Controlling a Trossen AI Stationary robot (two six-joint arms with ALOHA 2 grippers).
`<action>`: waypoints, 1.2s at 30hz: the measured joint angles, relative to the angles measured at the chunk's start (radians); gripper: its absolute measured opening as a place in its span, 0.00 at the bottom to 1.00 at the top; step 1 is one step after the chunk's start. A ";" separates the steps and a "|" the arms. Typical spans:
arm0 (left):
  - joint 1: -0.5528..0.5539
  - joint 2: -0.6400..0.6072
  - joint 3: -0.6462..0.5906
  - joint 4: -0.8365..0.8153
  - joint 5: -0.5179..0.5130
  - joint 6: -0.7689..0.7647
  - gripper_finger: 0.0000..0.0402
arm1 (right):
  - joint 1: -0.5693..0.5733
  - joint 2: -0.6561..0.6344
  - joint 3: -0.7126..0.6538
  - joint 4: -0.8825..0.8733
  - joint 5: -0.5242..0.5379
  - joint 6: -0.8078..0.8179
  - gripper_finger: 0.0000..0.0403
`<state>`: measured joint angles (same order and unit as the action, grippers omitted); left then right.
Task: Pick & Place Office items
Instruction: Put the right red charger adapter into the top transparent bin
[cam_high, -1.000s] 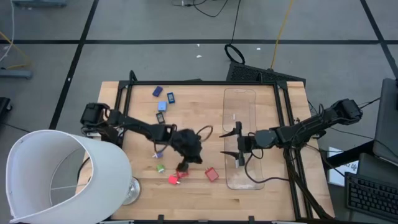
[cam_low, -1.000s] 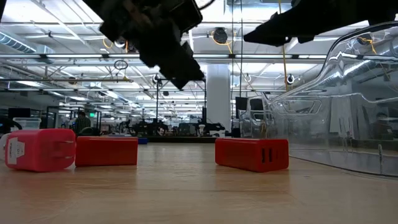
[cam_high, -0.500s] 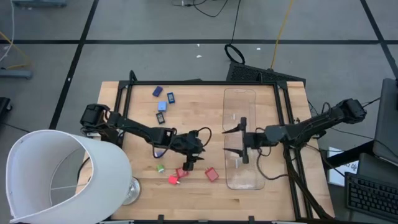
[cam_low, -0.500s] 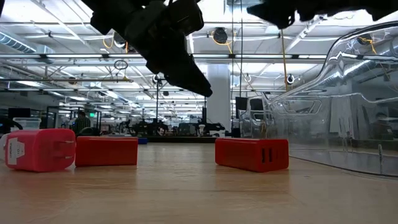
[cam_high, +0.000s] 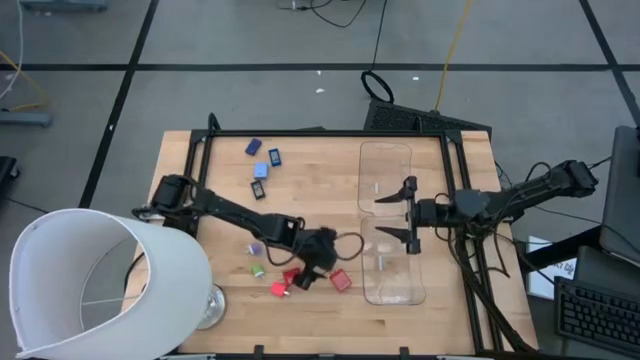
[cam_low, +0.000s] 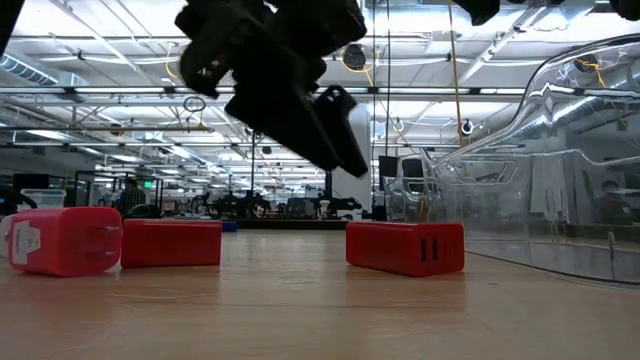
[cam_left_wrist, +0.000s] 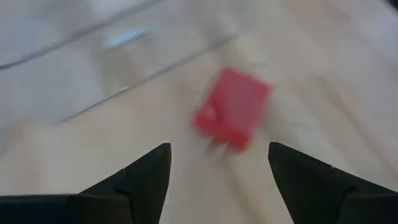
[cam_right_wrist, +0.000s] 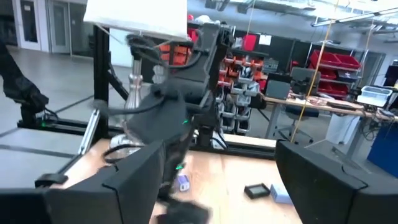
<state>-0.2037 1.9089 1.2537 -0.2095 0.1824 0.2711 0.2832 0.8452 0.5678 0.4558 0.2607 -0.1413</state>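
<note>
The office items lie loose on the wooden table. Three red blocks (cam_high: 341, 281) (cam_high: 292, 277) (cam_high: 279, 290) sit near the front, with a green one (cam_high: 258, 270) and a purple one (cam_high: 255, 248) to their left. Blue and dark pieces (cam_high: 261, 170) lie at the far left. My left gripper (cam_high: 325, 262) hangs open above the table, just left of the rightmost red block (cam_left_wrist: 233, 109), touching nothing. My right gripper (cam_high: 408, 215) is open over the clear tray (cam_high: 390, 160), with nothing between its fingers.
A big white lampshade (cam_high: 95, 285) on its stand fills the near left corner. The clear tray's curved wall (cam_low: 560, 200) rises on the right in the low view. Bare wood lies between the red blocks and the far pieces.
My left gripper has opened and gone toward the table's right and near edges, coming lower toward the rightmost red block. My right gripper has risen and drifted toward the far right over the tray. The red blocks have stayed put.
</note>
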 joint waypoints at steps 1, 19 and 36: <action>0.003 0.010 0.000 0.023 0.033 0.014 0.68 | 0.000 0.000 -0.003 0.004 0.000 0.000 0.73; 0.059 0.145 0.001 0.238 0.091 -0.044 0.68 | 0.000 0.000 -0.008 -0.015 -0.001 -0.001 0.73; 0.080 0.042 0.003 -0.191 -0.513 -0.018 0.68 | 0.000 -0.001 -0.008 -0.021 -0.001 0.002 0.73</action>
<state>-0.1233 1.9506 1.2569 -0.4008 -0.3309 0.2526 0.2832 0.8444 0.5598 0.4349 0.2600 -0.1396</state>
